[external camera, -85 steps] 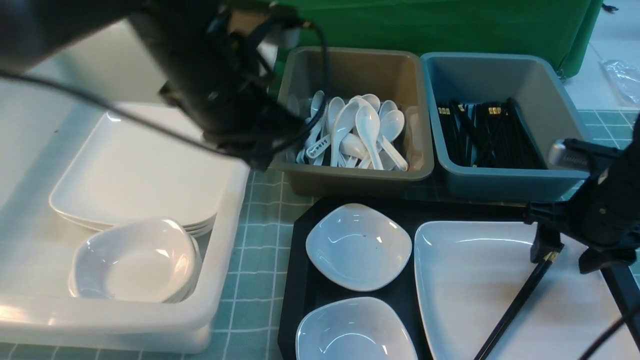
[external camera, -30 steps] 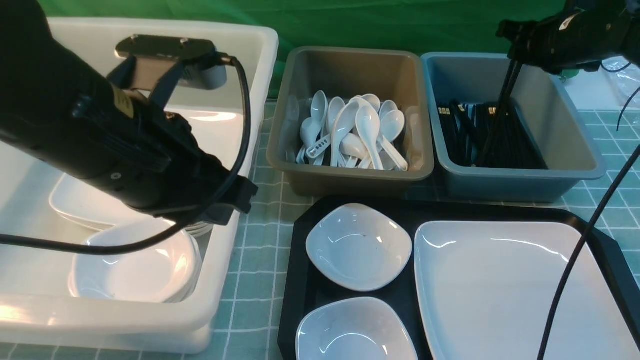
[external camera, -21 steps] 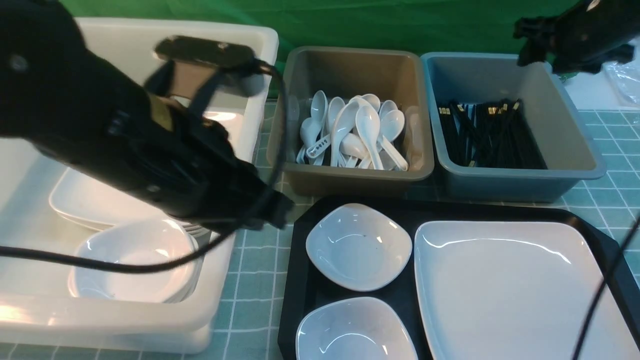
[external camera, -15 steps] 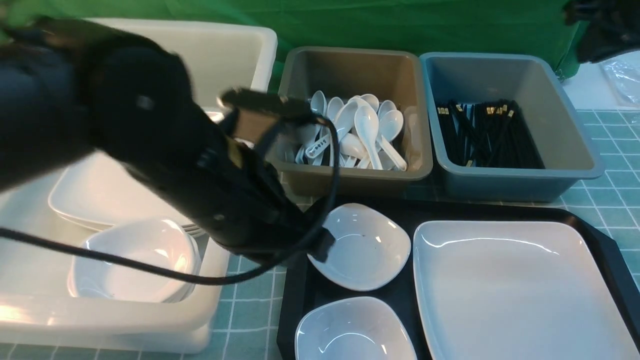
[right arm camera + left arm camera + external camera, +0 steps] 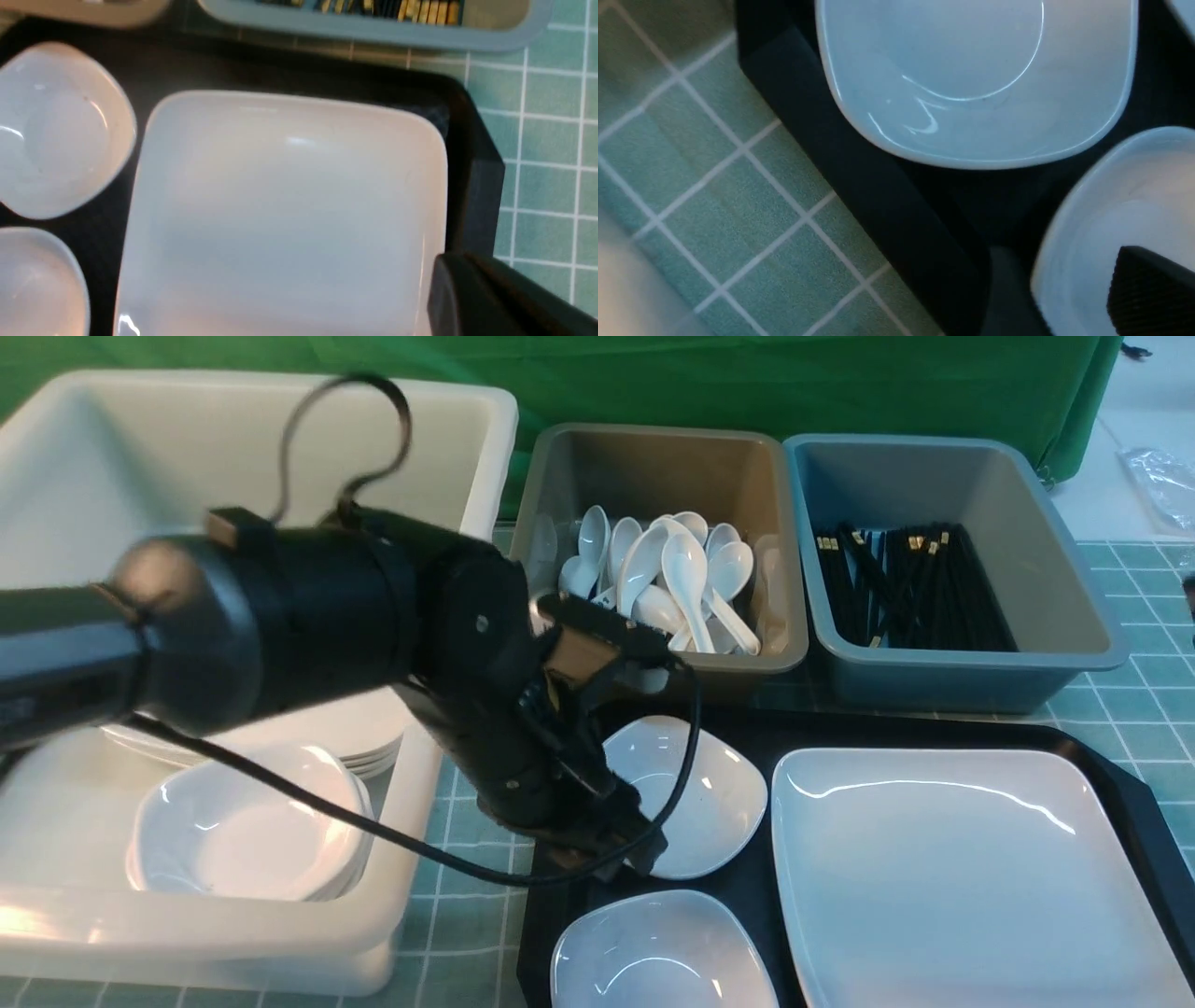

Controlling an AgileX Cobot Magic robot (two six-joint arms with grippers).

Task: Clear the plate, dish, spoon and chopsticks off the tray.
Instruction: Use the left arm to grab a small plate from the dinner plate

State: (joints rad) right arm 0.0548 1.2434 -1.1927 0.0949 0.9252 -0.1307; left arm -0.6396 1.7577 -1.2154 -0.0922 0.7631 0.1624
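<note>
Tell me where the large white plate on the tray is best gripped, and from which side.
The plate lies flat in the tray and is too wide to span, so pinch its upturned rim between the jaws. Come from the right, probably: two small dishes crowd its left edge.

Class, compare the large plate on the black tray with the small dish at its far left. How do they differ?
The plate is far wider than the dish. The plate is shallow; the dish is deeper, bowl-like. The left arm hides part of the dish; nothing covers the plate. Both are glossy white, round-cornered, on the tray.
</note>
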